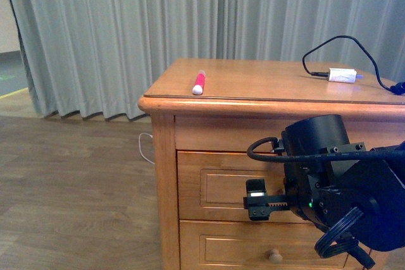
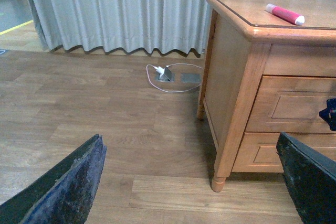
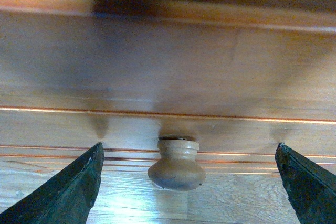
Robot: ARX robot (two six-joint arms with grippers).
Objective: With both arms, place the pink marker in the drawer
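Note:
The pink marker [image 1: 199,83] lies on the cabinet top near its front left corner; it also shows in the left wrist view [image 2: 284,14]. The top drawer [image 1: 215,184] is shut. My right gripper [image 1: 256,199] is open in front of it. In the right wrist view the drawer's round knob [image 3: 176,166] sits between my open fingers [image 3: 68,192], touching neither. My left gripper [image 2: 191,182] is open and empty, high over the floor to the left of the cabinet, with its fingers [image 2: 68,187] wide apart.
A white charger block [image 1: 342,75] with a black cable lies at the back right of the cabinet top. The lower drawer's knob [image 1: 274,257] shows below my right arm. A floor socket with a white cable [image 2: 167,73] sits by the grey curtain [image 1: 126,30].

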